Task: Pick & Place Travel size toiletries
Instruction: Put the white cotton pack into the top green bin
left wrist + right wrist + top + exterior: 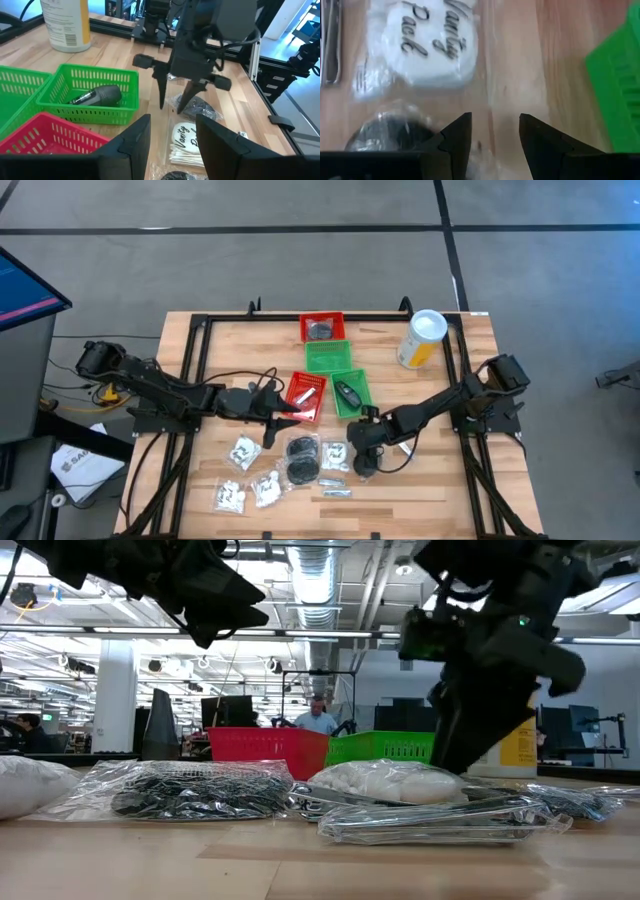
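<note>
The travel size toiletries lie near the table's front edge: clear packets with white contents (243, 450), black discs (303, 448), a white "Vanity Pack" packet (425, 45) and slim silvery sachets (335, 493). My right gripper (172, 106) points steeply down, open, low over the table. Its fingers stand beside the Vanity Pack and above the clear edge of a black-disc packet (385, 135). My left gripper (172, 145) hangs open above the table by the near red basket (307, 395), with nothing between its fingers. A dark grey piece (97, 95) lies in a green basket (95, 80).
Two red and two green mesh baskets (327, 355) stand in the table's middle, just beyond the toiletries. A tall yellow canister with a white lid (422, 338) stands at the far right. A black frame (190, 370) runs along the table's edges. People sit in the room beyond.
</note>
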`<action>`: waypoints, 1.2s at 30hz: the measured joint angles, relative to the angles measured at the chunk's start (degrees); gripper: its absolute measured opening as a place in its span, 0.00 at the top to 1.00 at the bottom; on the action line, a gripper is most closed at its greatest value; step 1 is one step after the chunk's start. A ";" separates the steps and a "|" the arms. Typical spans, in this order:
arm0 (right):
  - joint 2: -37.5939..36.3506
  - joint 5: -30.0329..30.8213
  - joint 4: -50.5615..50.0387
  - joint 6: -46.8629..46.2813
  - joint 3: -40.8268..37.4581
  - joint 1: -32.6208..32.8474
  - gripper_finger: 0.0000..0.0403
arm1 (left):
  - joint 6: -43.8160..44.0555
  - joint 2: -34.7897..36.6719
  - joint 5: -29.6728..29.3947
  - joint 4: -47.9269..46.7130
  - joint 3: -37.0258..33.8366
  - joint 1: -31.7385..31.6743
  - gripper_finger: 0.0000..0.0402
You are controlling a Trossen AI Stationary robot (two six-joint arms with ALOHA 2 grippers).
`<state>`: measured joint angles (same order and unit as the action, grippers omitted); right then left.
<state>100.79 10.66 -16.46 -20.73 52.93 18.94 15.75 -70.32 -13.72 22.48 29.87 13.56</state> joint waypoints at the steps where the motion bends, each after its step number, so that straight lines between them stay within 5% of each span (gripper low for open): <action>1: 1.18 -0.04 2.01 0.46 0.22 0.00 0.62 | 0.00 0.00 0.00 0.00 0.00 0.00 0.63; 23: 6.10 -0.26 7.11 6.31 2.00 0.02 0.63 | -0.46 0.04 0.00 1.44 0.02 -0.02 0.63; 31: 6.27 -0.31 9.03 7.79 1.87 0.69 0.77 | -0.92 0.04 0.00 1.49 0.02 -0.03 0.63; 36: 6.30 -0.57 9.28 8.73 1.87 1.11 0.95 | -0.92 0.04 0.00 1.51 0.02 -0.02 0.63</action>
<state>107.09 10.08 -7.18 -12.00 54.81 20.05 14.83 -70.28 -13.72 23.99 29.89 13.54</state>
